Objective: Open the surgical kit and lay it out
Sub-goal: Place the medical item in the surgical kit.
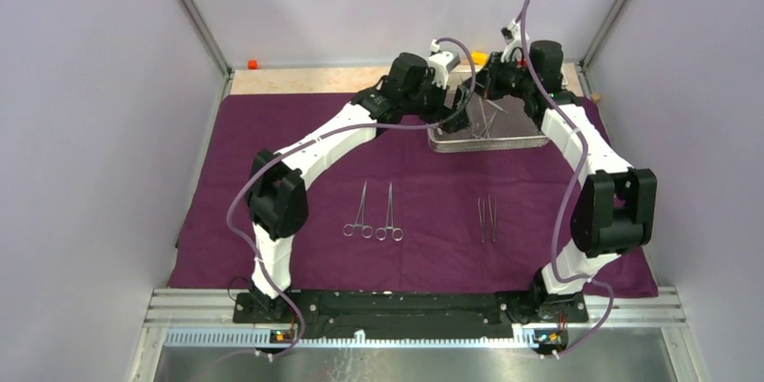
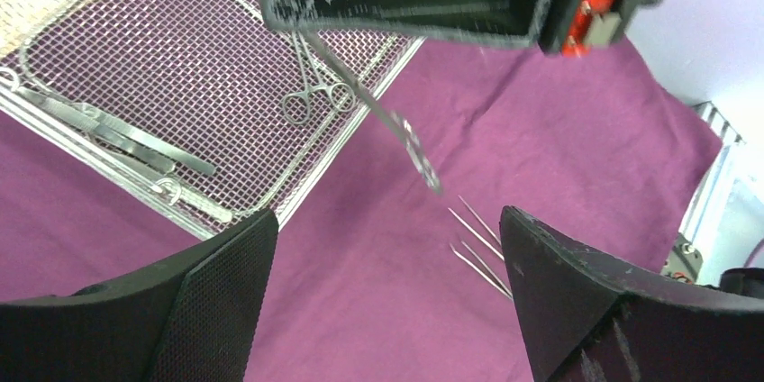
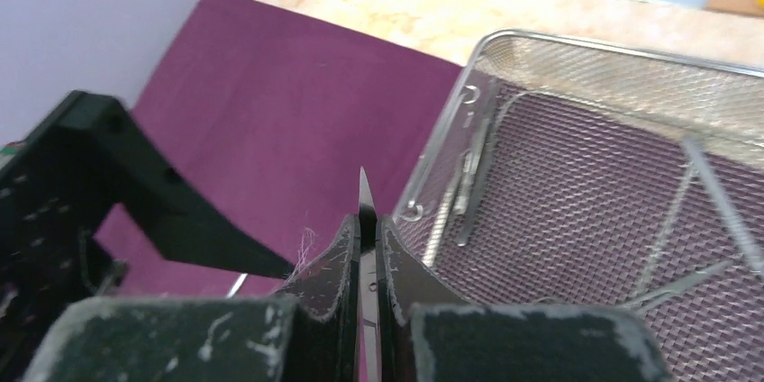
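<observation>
Cloth (image 1: 432,166) spread flat, and two clamps (image 1: 360,216) and two tweezers (image 1: 486,218) lie in a row near the arms. The mesh tray (image 1: 491,142) sits just right of the middle at the back of the cloth with several tools left inside. The right gripper (image 3: 365,220) pinches a slim steel tool (image 2: 410,139) above it. The left gripper (image 2: 387,256) gapes wide, holding nothing.
</observation>
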Robot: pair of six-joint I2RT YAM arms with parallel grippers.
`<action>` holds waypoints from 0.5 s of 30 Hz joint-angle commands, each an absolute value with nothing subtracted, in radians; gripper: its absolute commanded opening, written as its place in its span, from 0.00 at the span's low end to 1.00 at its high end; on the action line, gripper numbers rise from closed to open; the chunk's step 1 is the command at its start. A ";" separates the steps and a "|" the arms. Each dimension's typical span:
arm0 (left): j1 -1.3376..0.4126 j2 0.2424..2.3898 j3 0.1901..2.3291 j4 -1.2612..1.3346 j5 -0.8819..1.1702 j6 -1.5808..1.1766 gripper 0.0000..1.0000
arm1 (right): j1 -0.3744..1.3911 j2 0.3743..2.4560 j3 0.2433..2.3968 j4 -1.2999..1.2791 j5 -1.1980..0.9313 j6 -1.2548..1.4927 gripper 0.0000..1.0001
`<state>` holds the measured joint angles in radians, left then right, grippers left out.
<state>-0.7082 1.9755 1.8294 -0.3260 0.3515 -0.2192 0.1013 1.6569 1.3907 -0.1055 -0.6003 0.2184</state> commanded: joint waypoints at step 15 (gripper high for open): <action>-0.572 1.763 1.436 0.181 0.824 -0.398 0.93 | 0.114 1.440 1.060 0.433 -0.869 0.622 0.00</action>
